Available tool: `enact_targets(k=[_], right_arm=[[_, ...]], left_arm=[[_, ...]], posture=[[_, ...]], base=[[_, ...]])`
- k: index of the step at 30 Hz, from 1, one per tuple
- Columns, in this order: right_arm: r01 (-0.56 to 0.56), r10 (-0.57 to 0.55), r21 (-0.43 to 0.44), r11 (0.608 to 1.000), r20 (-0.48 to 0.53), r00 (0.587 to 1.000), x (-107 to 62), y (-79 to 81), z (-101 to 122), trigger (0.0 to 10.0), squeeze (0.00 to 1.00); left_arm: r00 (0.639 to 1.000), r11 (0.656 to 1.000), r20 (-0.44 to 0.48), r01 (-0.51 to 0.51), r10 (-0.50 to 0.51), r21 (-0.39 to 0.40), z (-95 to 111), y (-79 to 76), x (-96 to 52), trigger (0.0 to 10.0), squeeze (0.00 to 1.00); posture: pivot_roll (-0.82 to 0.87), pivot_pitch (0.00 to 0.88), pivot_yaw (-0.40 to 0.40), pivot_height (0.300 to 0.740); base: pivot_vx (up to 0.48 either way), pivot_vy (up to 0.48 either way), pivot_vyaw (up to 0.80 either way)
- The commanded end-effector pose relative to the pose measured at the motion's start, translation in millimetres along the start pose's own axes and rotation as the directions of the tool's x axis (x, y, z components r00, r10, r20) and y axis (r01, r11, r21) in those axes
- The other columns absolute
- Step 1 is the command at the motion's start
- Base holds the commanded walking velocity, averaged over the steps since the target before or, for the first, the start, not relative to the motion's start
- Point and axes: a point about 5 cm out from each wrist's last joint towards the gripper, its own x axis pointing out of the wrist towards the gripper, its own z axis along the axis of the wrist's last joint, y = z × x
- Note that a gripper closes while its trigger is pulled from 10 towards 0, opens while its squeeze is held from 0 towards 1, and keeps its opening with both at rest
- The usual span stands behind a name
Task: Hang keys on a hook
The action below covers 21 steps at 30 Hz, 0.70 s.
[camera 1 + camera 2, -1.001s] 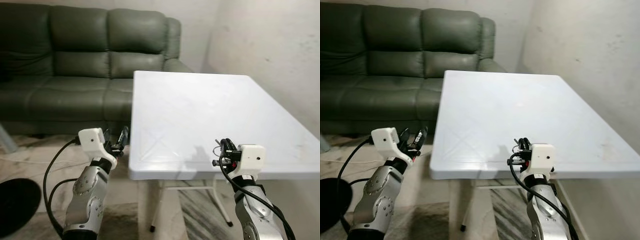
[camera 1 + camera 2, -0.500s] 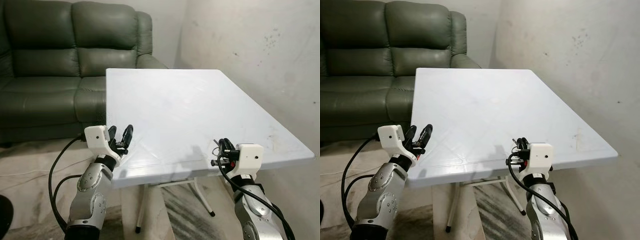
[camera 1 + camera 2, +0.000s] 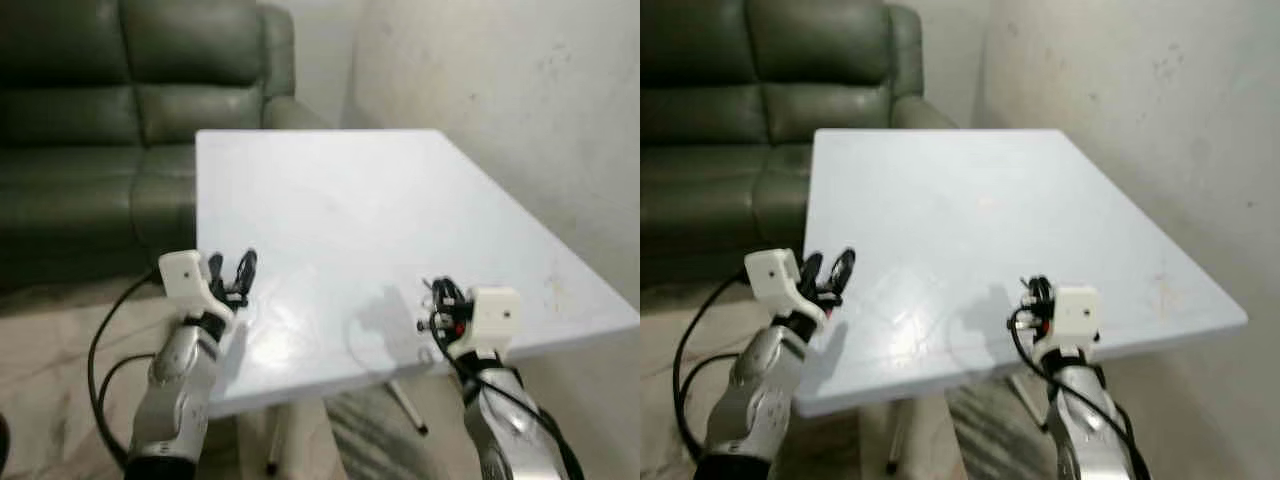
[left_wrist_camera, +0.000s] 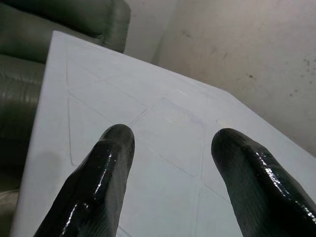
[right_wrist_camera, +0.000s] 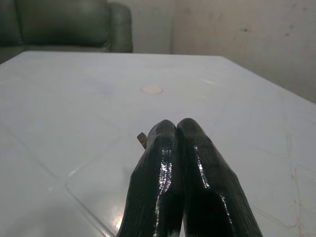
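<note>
Right gripper (image 5: 177, 129) pinched closed on a small metal piece, likely the keys (image 5: 141, 139), carried above the white counter (image 3: 330, 200). Left gripper (image 4: 170, 143) spread open, free. No hook seen.

One white plastic square-topped table (image 3: 330, 210), moulded lines across its top.

One dark green leather sofa (image 3: 90, 110) behind the table, on its far left side; three back cushions counted at most, edges blurred.

Two silver robot arms at the table's near edge, each ending in one gripper of two long black fingers: left gripper (image 3: 232, 270) over the near left corner, right gripper (image 3: 442, 305) over the near right part.

One small round pale mark (image 5: 151, 90) at the table's centre.

One small brownish metal bit (image 5: 141, 139) poking out beside the right gripper's fingertips; too small to identify.
</note>
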Motion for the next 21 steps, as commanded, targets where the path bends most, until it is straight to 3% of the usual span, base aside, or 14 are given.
enact_targets(k=[1,7,21], right_arm=[[0.006,-0.006,-0.013,1.000,0.015,1.000,-0.1,-1.5,2.9,10.0,0.00],[0.002,-0.002,-0.012,1.000,0.014,1.000,-0.5,-0.3,2.2,10.0,0.00],[0.000,0.000,-0.013,1.000,0.012,1.000,-1.2,0.7,1.0,10.0,0.00]], left_arm=[[1.000,1.000,0.001,0.005,-0.005,0.003,3.0,-2.2,0.0,10.0,0.00],[1.000,1.000,0.010,-0.010,0.010,-0.002,5.6,-1.0,0.2,10.0,0.00],[0.999,1.000,-0.029,-0.030,0.030,-0.008,1.5,-4.0,-0.8,10.0,0.00]], posture=[[-0.02,0.000,-0.050,0.740],[-0.02,0.000,-0.051,0.740],[-0.02,0.000,-0.050,0.740]], base=[[0.000,0.480,-0.79],[0.000,0.441,-0.79],[0.000,0.000,-0.79]])
